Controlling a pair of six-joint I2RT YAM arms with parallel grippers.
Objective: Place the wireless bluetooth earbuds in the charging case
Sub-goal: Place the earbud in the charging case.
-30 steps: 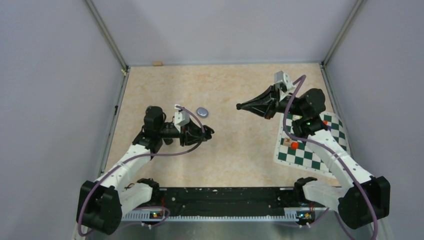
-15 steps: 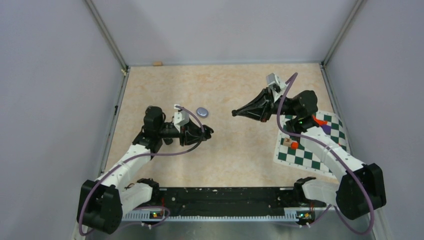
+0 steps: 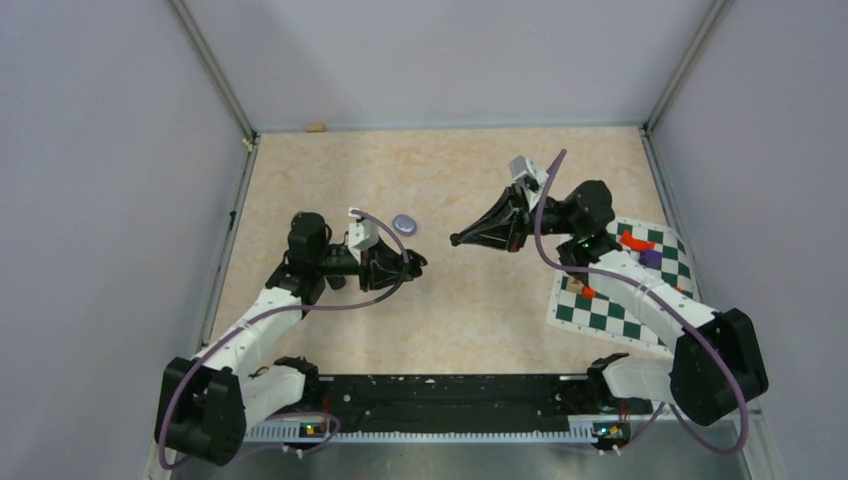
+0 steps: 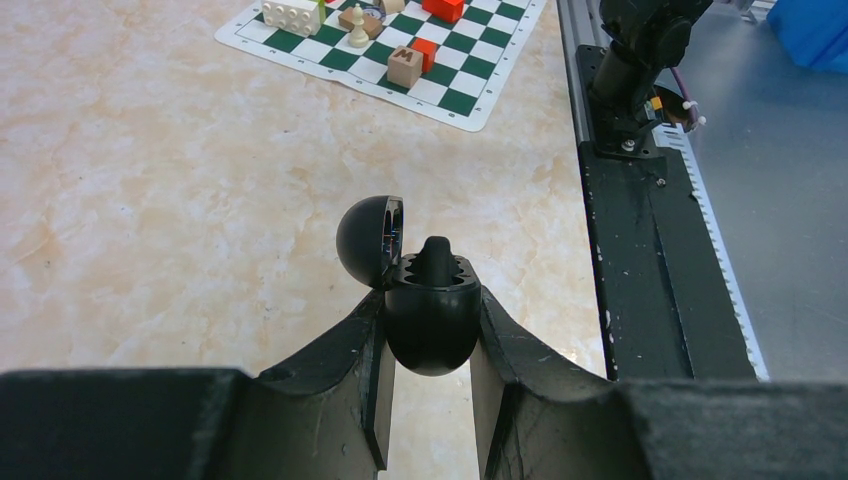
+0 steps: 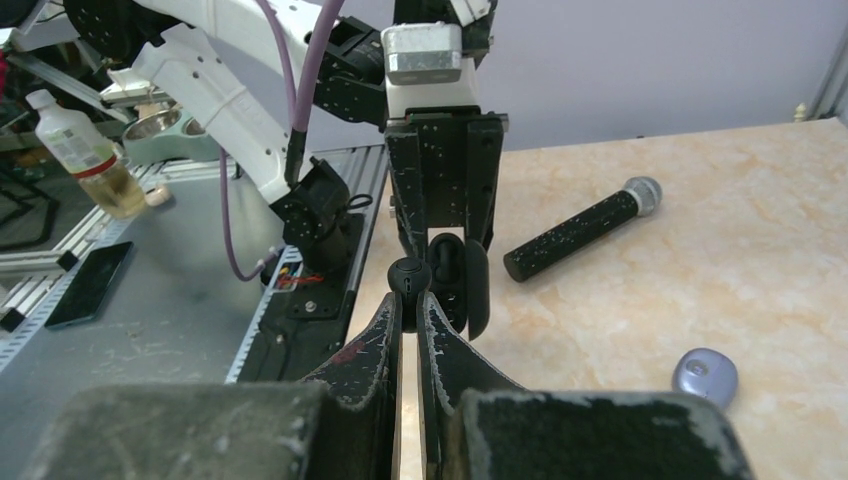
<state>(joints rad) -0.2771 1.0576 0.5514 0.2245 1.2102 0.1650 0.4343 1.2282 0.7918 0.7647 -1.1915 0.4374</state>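
Firstly, at left on the bench (image 3: 480, 310): left fingers (image 4: 345, 360) clamped tight on the rounded body of a black case (image 4: 432, 325), held well above the surface. Lid (image 4: 367, 240) swung open to one side, wells facing the right arm. Standing up out of the wells, a black stub (image 4: 437, 258); whether an earbud, cannot tell.

Just beyond the left wrist, flat on the bench: a lilac case (image 3: 404, 223), shut, apart from both arms. Near the left arm, seen from the right wrist: a black microphone (image 5: 580, 228) with a grey head, lying on its side.

Toward the middle: right fingers (image 5: 370, 350) pinched shut on a glossy black earbud (image 5: 409, 275), gripped at the very tips and held in the air. Aimed straight at the open case, near it but not touching, with a gap of bare bench between the two arms in the top view.

At right: a green-and-white chessboard (image 3: 600, 318) lying askew under the right arm. On its squares, a red block (image 3: 632, 240), a purple piece (image 3: 651, 257), a tan block (image 4: 405, 67), a white brick (image 4: 292, 14) and a white pawn (image 4: 357, 25), all well apart from the case.
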